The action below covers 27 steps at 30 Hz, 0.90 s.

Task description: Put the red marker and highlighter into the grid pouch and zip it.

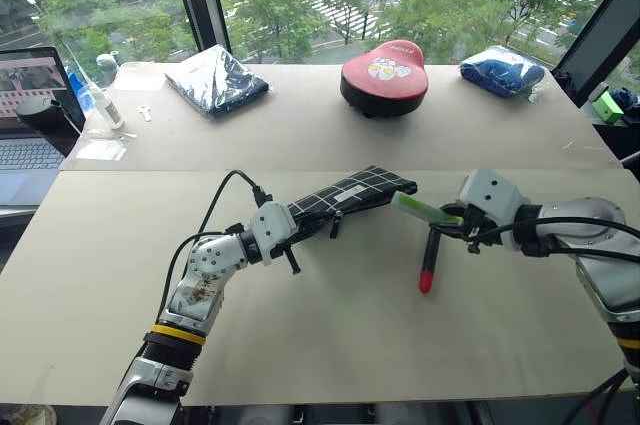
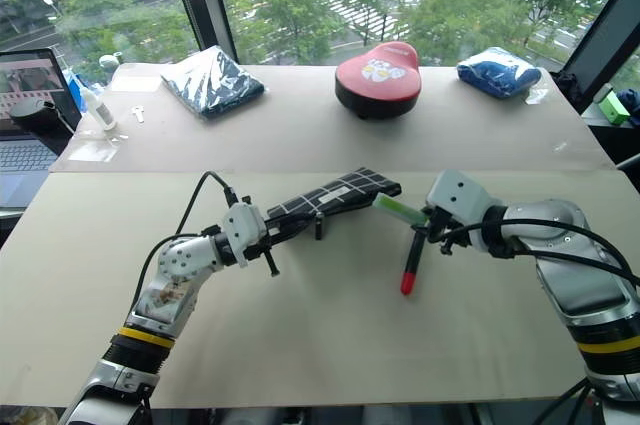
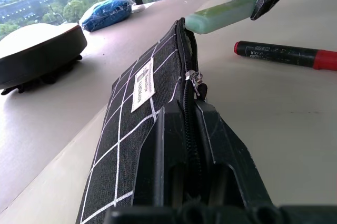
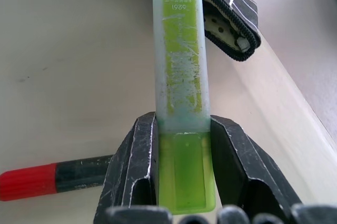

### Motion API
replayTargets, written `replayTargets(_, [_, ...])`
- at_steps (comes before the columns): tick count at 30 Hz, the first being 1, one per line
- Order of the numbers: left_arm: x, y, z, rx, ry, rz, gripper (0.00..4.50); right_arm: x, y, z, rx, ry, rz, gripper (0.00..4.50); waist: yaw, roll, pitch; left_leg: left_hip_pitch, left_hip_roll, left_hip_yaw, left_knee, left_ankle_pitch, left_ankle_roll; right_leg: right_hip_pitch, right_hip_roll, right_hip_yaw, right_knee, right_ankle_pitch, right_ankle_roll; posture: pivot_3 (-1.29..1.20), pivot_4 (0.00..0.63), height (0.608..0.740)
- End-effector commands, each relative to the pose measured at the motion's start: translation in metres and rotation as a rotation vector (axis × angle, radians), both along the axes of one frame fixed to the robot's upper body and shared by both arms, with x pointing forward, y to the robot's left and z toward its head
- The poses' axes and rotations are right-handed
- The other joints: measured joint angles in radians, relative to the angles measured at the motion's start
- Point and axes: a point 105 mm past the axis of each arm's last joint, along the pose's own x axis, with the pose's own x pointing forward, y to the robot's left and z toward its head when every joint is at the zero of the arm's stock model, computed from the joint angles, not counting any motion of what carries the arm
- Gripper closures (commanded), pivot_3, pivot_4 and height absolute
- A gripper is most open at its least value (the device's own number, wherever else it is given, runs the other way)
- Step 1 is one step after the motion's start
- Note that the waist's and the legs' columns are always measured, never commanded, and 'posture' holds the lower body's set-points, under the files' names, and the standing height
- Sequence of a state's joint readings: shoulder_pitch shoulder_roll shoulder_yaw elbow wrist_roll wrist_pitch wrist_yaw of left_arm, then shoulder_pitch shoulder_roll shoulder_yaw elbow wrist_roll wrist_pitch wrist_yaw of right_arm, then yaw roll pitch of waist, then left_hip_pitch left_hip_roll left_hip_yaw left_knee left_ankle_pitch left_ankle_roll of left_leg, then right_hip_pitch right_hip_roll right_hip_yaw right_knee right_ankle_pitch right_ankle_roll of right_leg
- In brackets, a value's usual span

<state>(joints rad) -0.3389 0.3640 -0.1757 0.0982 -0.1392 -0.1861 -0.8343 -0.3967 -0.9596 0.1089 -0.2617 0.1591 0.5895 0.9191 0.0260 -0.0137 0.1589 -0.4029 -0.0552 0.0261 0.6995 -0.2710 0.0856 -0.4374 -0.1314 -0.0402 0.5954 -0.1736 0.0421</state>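
both arms sit nearest us at the near edge of the table [image 1: 330,345]. going left to right:

far left we see a laptop [image 1: 30,115] off the table edge, with a small bottle [image 1: 105,105] standing beside it at the far-left corner. right of that, a dark plastic-wrapped bundle [image 1: 216,79] lies at the far side.

our left gripper [image 1: 300,225] is clamped tight on the near-left end of the grid pouch [image 1: 355,190], fingers pinching either side of the zipper line, and holds it raised off the surface, running from near-left to far-right. in the left wrist view the zipper slider [image 3: 196,79] sits partway along, with the pouch gaping open past it toward the far end, white label [image 3: 142,84] on the side.

far centre: a red-topped black case [image 1: 384,75].

right of the pouch mouth, the highlighter [image 1: 425,209] is pinched in our right gripper [image 1: 455,217], fingers part-closed on its lime body, pale cap end pointing left at the pouch opening, tip just beside it, not inside.

below it the red marker [image 1: 430,260] lies flat on the table, red end toward us, black end under the right gripper, untouched.

far right: a blue wrapped bundle [image 1: 502,69], and a green object [image 1: 606,105] off the table edge.
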Motion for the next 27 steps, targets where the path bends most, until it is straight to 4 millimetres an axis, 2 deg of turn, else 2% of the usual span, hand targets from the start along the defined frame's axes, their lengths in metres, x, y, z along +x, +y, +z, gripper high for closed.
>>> replayTargets(1, [-0.001, -0.004, 0.009, -0.017, -0.051, -0.019, 4.50, 0.008, 0.008, 0.014, -0.021, -0.068, 0.028, 3.49, -0.001, 0.000, 0.000, 0.000, 0.000, 0.000, 0.000, 0.000, 0.000, 0.000, 0.000, 0.000, 0.000, 0.000, 0.000, 0.00, 0.150, 0.740])
replayTargets(12, [-0.002, -0.006, 0.011, -0.018, -0.057, -0.029, 4.50, 0.022, 0.030, 0.009, -0.091, -0.095, 0.105, 3.49, -0.005, 0.000, 0.000, -0.002, -0.001, 0.000, 0.000, 0.000, 0.000, -0.001, 0.000, 0.000, 0.000, 0.000, 0.000, 0.00, 0.150, 0.740])
replayTargets(18, [0.000, -0.007, 0.013, -0.016, -0.060, -0.042, 4.50, 0.023, 0.067, 0.008, -0.287, -0.260, 0.335, 3.49, -0.013, 0.000, 0.000, -0.001, -0.001, 0.000, 0.000, 0.000, -0.001, -0.002, 0.001, -0.001, 0.000, 0.001, 0.000, 0.00, 0.150, 0.740])
replayTargets(27, [0.001, -0.005, 0.014, -0.020, -0.061, -0.039, 4.50, 0.029, 0.109, 0.021, -0.332, -0.542, 0.501, 3.49, -0.013, 0.000, 0.000, -0.001, -0.002, 0.001, 0.001, 0.001, -0.001, -0.002, 0.001, -0.001, 0.001, 0.001, 0.001, 0.00, 0.150, 0.740])
